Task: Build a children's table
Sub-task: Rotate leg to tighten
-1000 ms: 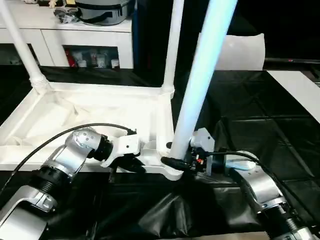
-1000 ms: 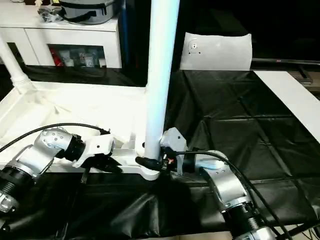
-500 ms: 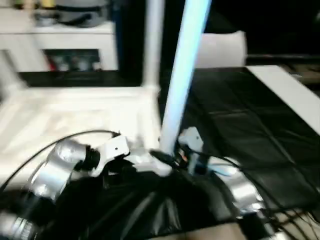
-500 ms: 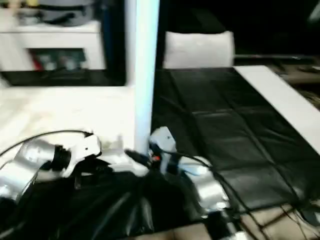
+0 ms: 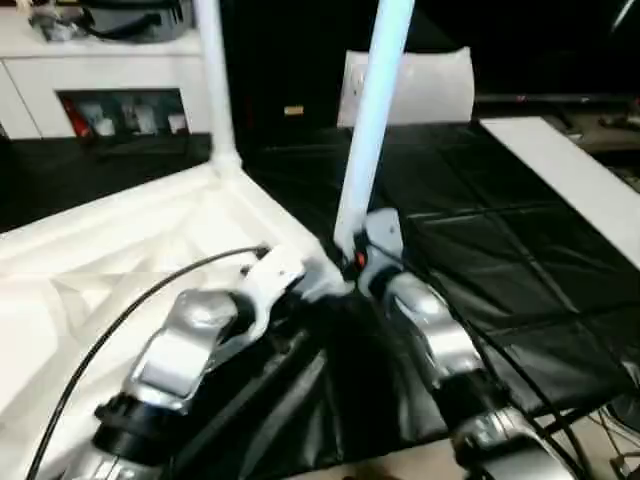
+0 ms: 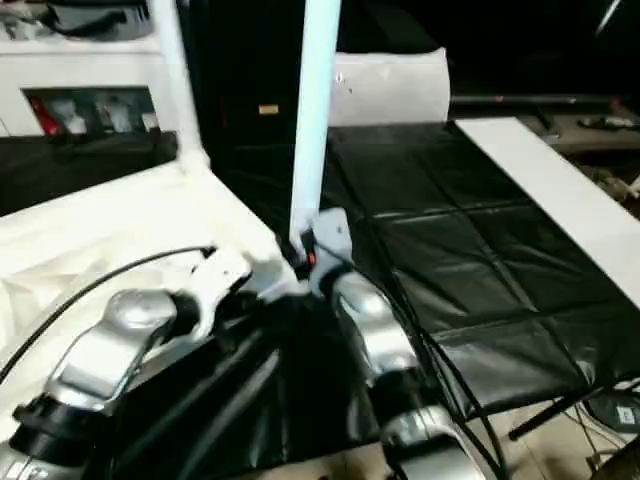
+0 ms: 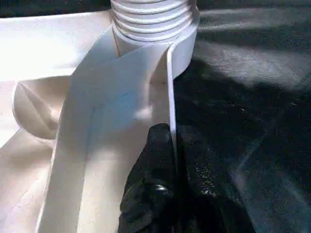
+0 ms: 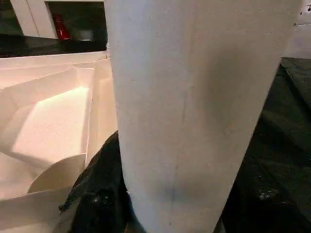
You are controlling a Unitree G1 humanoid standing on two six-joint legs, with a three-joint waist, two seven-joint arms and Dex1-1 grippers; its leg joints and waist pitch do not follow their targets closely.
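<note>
1. Head views: the white table top (image 5: 120, 250) lies upside down on the black-covered desk (image 5: 520, 250), ribbed underside up. One leg (image 5: 212, 90) stands upright in the far corner socket. A second leg (image 5: 372, 120) rises from the near right corner, tilted slightly. The left tool (image 5: 300, 283) reaches to the rim of the top just beside that corner. The right tool (image 5: 352, 262) sits at the foot of the second leg. A white cabinet (image 5: 90, 60) stands behind the desk.

2. Left wrist view: the left tool (image 7: 163, 160) is pinched narrow on the thin upright rim (image 7: 170, 87) of the table top, one black finger (image 7: 153, 170) on the inner face. The threaded socket (image 7: 150, 22) is just beyond.

3. Right wrist view: the second leg (image 8: 194, 111) stands between the fingers (image 8: 97, 194) of the right tool, which holds it about half-wide. The table top (image 8: 53, 116) lies beside it.
</note>
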